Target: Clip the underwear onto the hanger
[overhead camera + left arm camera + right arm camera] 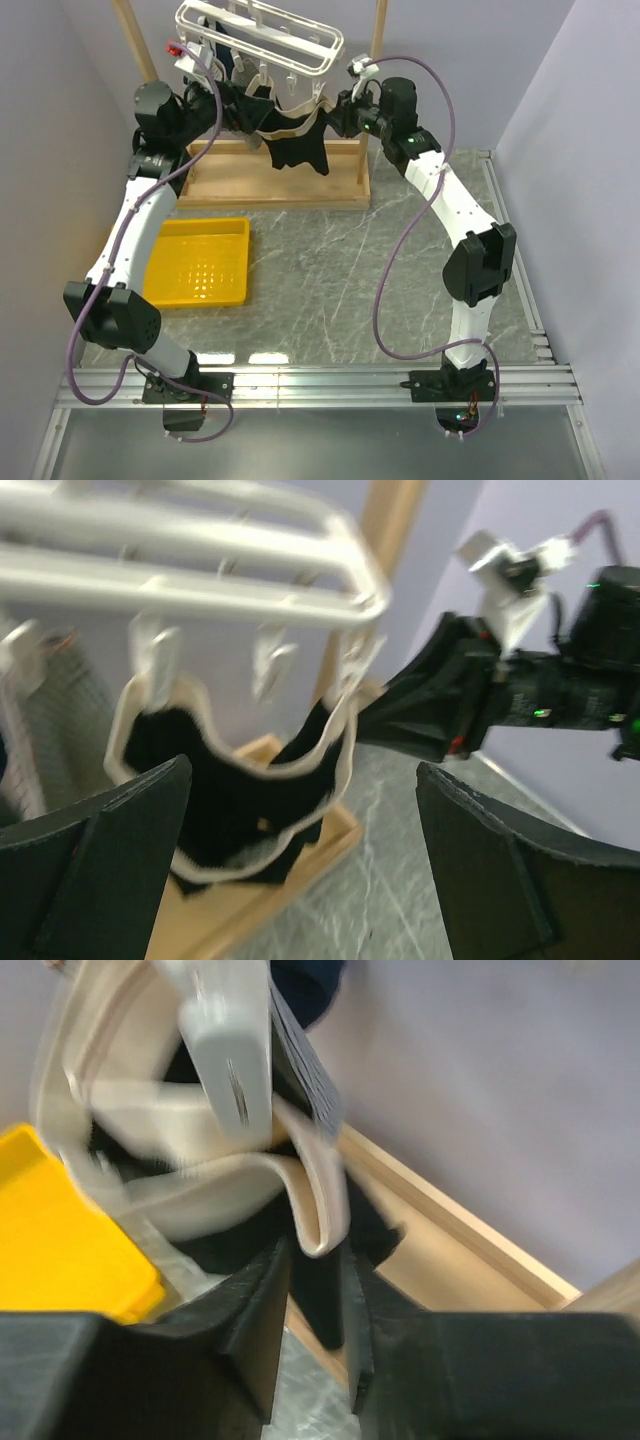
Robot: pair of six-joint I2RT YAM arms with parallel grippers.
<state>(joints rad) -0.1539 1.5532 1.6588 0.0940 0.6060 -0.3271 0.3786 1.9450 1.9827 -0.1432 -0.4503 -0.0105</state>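
Under the hanger (262, 38), overhead: the underwear (292, 140) hangs by its waistband between the left gripper (228, 100) and the right gripper (338, 112).
Overhead risk: an arm pulling away could swing the hanger and shake the fabric loose.
Left wrist, jaws: wide and empty, in front of the underwear.
Left wrist risk: the blurred clip (160, 665) may bite only the waistband's edge.
Right wrist, jaws: narrow, with the waistband fold (320, 1205) between them; I cannot tell whether they pinch it.
Right wrist risk: if the grey clip (230, 1050) has not caught, that corner drops.
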